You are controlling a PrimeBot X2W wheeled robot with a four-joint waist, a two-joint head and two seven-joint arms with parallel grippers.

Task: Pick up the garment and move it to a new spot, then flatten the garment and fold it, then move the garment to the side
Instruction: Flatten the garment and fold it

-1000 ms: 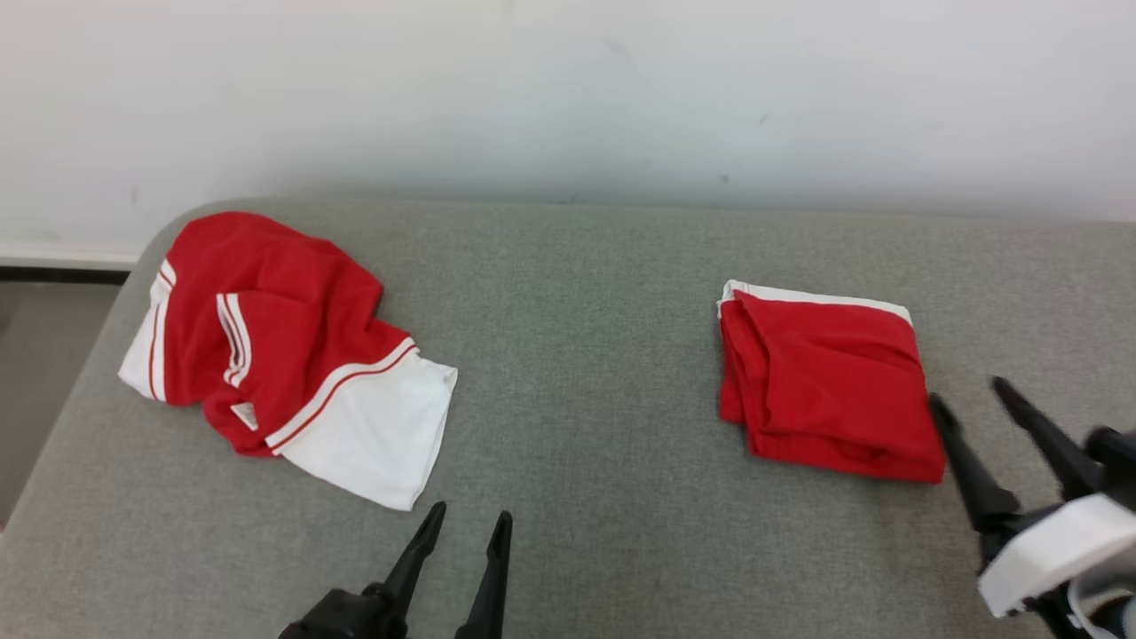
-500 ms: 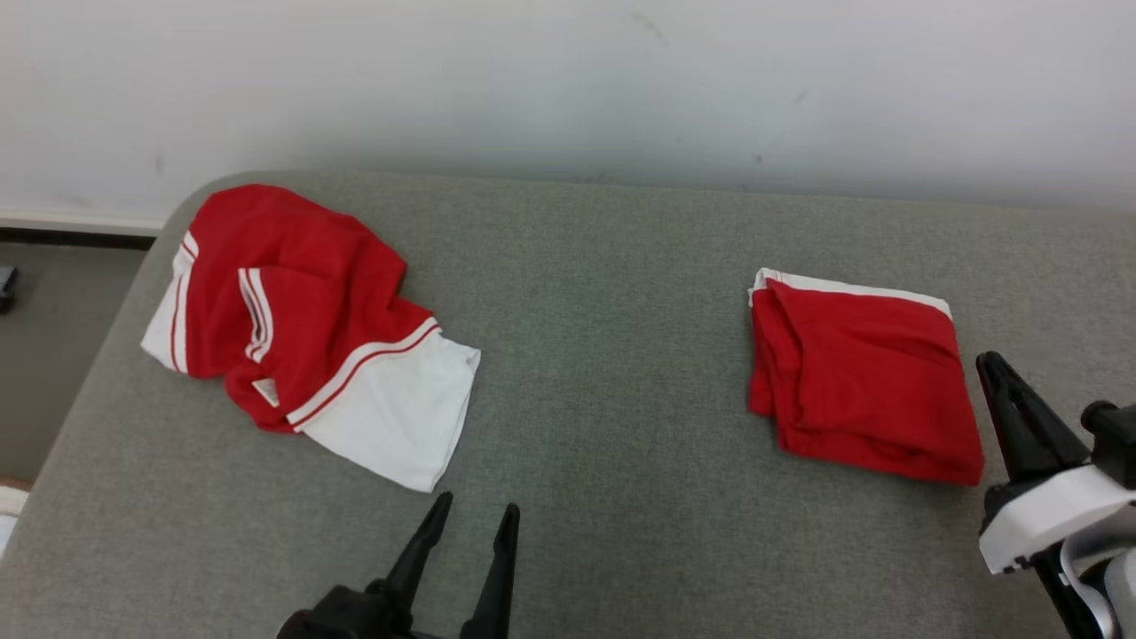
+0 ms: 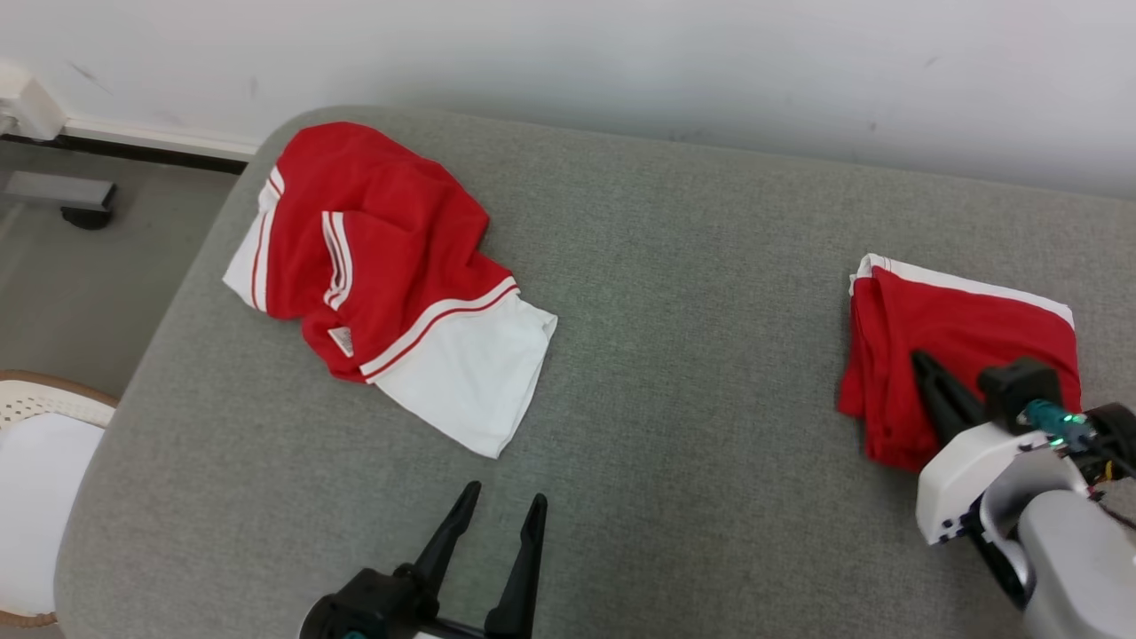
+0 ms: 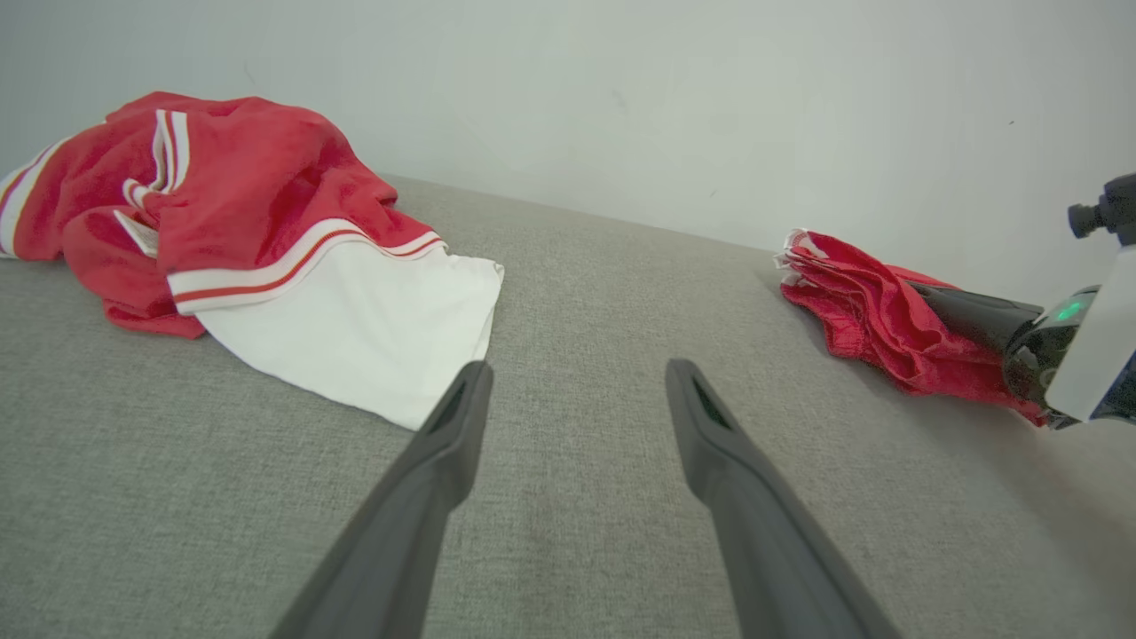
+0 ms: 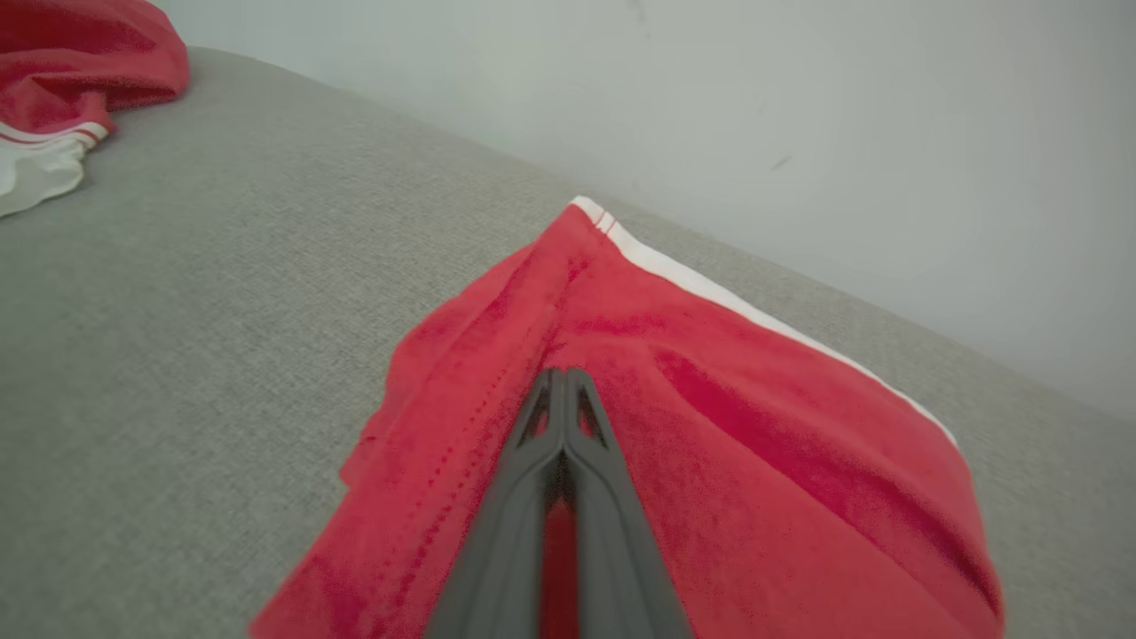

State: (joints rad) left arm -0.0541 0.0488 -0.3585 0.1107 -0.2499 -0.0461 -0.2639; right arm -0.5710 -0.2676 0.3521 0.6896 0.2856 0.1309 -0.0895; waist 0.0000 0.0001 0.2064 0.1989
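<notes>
Counter (image 3: 692, 311) has its far edge against the wall (image 3: 621, 62). Crumpled garment (image 3: 382, 266) lies on the counter's far left corner, one flap reaching toward the near centre. Folded garment (image 3: 958, 311) lies on the right side, well apart from it, with bare counter between them. Left claw (image 3: 504, 493) is at the near edge, centre-left, over bare counter and near that flap, not touching. Right claw (image 3: 919, 357) comes in from the near right, and its fingers, pressed together, lie on top of the folded garment. Floor (image 3: 89, 293) is left of the counter, with a seat (image 3: 35, 479) at the near left.
</notes>
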